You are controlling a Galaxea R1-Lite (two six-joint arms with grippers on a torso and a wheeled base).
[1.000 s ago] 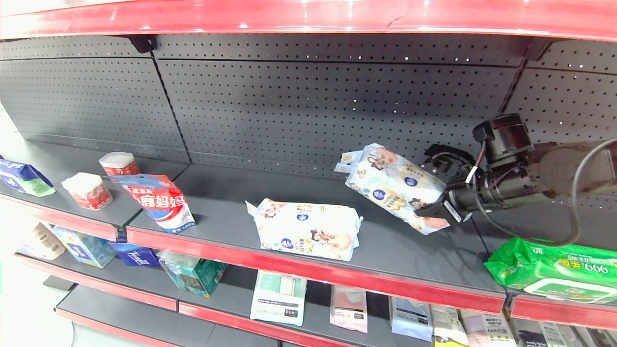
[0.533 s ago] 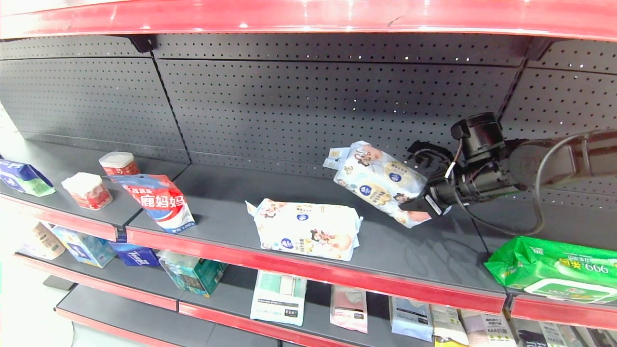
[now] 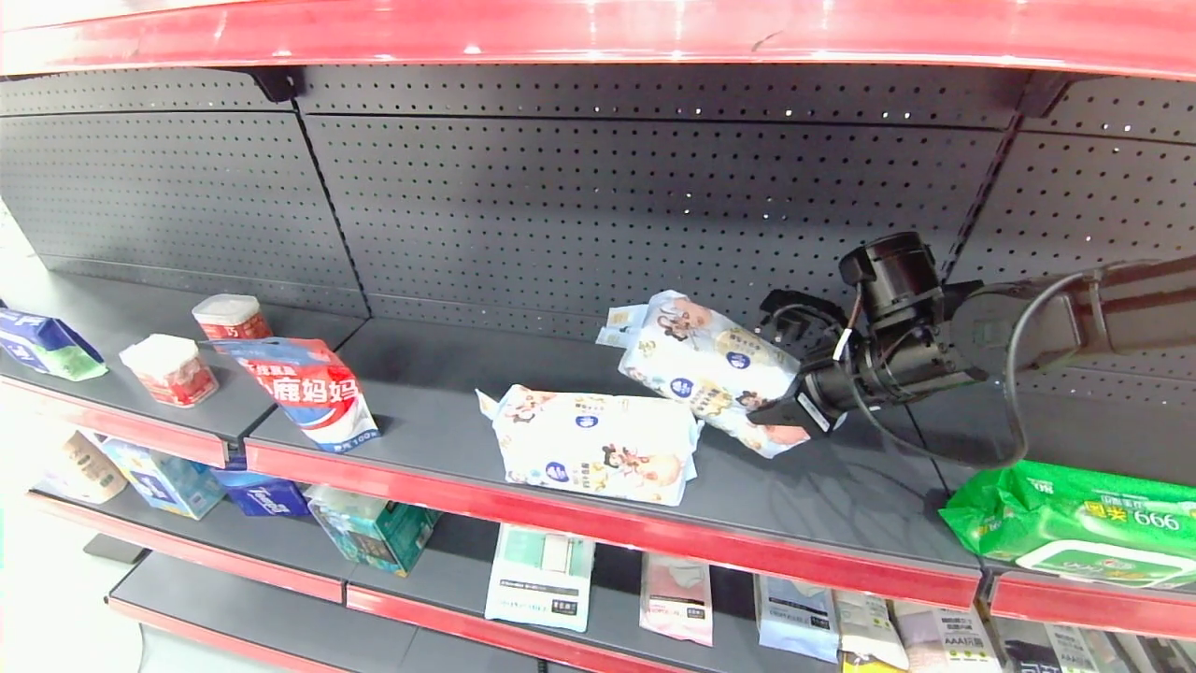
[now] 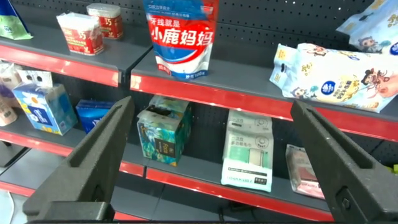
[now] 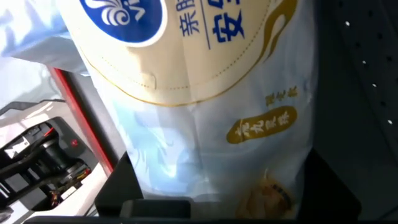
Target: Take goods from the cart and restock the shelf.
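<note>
Holds a white cartoon-printed pack [image 3: 705, 369] in the right gripper [image 3: 790, 411], pinched shut on the end nearest the arm, tilted, with the far end angled up toward the pegboard [image 3: 579, 206]. Hangs low over the middle bay of the shelf [image 3: 420, 402], just behind and to the right of a second pack [image 3: 593, 444] of the same print, which lies flat near the red front edge. Cannot tell whether the held pack's lower corner touches the board. Judging by the wrinkled film and rounded sides, should handle as light, soft and squashy, a little slick on the wrapper, not fragile. Probably sags away from a grip on one end, so better taken across the short end or the narrow middle, with enough squeeze to bite into the filling. Should tolerate a short drop flat onto the board. Keeps the left gripper [image 4: 212, 106] spread wide with nothing between the fingers, facing the lower shelves. Counting on this level: two cartoon packs, one held and one lying; two small red-and-white tubs [image 3: 170, 369]; one blue-and-red pouch [image 3: 313, 383] standing at the bay's left front; one green wipes pack [image 3: 1074, 519] in the right bay; one blue-and-green pack [image 3: 42, 341] at the far left.
</note>
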